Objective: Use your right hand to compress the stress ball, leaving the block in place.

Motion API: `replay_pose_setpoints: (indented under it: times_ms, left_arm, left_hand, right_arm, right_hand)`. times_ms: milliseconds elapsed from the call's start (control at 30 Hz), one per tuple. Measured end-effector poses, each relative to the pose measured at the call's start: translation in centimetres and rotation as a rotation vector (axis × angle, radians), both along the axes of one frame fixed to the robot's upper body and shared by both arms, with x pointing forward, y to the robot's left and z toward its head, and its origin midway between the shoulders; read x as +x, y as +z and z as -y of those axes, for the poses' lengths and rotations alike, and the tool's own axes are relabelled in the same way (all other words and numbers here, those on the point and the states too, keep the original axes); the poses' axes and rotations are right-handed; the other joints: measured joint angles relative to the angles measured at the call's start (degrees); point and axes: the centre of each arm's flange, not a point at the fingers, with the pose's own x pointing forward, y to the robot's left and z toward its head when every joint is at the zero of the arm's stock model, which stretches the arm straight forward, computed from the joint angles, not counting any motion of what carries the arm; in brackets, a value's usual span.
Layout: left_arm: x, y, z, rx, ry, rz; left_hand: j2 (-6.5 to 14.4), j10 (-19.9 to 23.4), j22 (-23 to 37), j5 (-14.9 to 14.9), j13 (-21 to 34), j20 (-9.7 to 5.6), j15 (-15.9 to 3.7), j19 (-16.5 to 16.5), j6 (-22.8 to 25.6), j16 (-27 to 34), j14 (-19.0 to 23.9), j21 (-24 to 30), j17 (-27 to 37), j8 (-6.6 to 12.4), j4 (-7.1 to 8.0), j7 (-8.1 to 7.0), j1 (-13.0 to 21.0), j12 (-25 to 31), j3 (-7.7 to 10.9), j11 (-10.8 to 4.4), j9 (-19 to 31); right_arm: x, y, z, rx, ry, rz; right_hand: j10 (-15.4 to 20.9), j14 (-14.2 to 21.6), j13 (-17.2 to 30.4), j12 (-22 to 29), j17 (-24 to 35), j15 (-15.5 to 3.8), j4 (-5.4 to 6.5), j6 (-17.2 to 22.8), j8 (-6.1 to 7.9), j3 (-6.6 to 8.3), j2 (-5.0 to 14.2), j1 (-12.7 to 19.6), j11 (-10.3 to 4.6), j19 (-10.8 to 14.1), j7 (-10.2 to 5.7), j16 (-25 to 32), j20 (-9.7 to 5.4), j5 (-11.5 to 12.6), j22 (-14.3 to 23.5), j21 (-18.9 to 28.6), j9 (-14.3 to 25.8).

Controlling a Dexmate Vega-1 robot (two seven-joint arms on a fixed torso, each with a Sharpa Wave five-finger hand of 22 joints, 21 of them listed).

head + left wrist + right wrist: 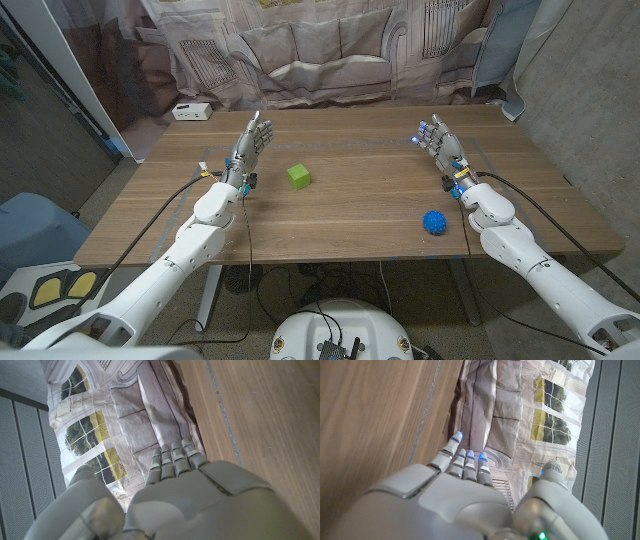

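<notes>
Your right hand (437,138) stands raised over the far right part of the desk (360,215), fingers spread and pointing up and away from you, holding nothing. The stress ball (433,221), blue and spiky, lies on the desk near the front edge, and this is the relation your move turns on: it sits back toward the robot from that hand, close in beside the right forearm and a little inboard of the wrist. By my reading you have to draw the hand back and down rather than reach forward. A ball has no long axis, so any approach angle should do.

The right hand is clearly the nearer one. Your left hand (248,145) is raised on the opposite side, fingers also apart and empty, well away from the ball. The green block (298,176) rests near the desk's middle, closer to the left hand than to the right and well apart from the ball, so a direct pull-back on the right side should not come near it.

In the right wrist view the fingers (465,460) show small blue lights at their tips.

No brand, label or writing can be read anywhere. A small white box (191,111) sits on the desk's far left corner, its markings too small to make out.
</notes>
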Motion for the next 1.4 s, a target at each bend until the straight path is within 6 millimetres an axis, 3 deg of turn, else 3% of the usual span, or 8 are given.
replay_pose_setpoints:
  times_ms: [500, 1400]
  left_arm:
    - [-1.7, 0.1, 0.7, 0.024, 0.049, -0.01]
    - [-2.6, 1.0, -0.9, 0.068, 0.025, 0.014]
  left_hand:
    - [0.0, -0.22, 0.0, 0.0, 0.01, 0.17, 0.0, -0.24, 0.0, -0.41, 0.0, -0.46, 0.01, -0.34, 0.0, 0.0, 0.0, -0.27, 0.0, 0.22, 0.0]
    - [0.61, 0.0, -0.01, 0.0, 0.02, 0.45, 0.63, -0.53, 0.62, -0.83, -0.01, -1.12, 0.16, -0.55, -0.22, 0.0, 0.6, -0.27, 0.22, 0.62, 0.28]
  right_arm:
    - [-2.2, -0.1, 1.2, -0.008, 0.034, 0.05]
    - [-6.4, -0.6, 0.7, -0.06, -0.029, 0.1]
  right_hand:
    - [1.17, -0.33, -0.01, 0.0, -0.28, 0.32, -0.24, 1.35, 0.0, 0.24, 0.36, 0.36, 0.56, -0.22, 0.95, -0.27, -0.21, 0.0, 0.0, 0.0, -0.01]
    - [2.28, 0.41, -0.01, 0.0, -0.26, 0.61, -0.23, 1.53, 0.0, 0.23, 0.52, 1.14, 0.44, 0.64, 0.72, -0.27, 0.02, 0.0, -0.01, 0.0, 0.28]
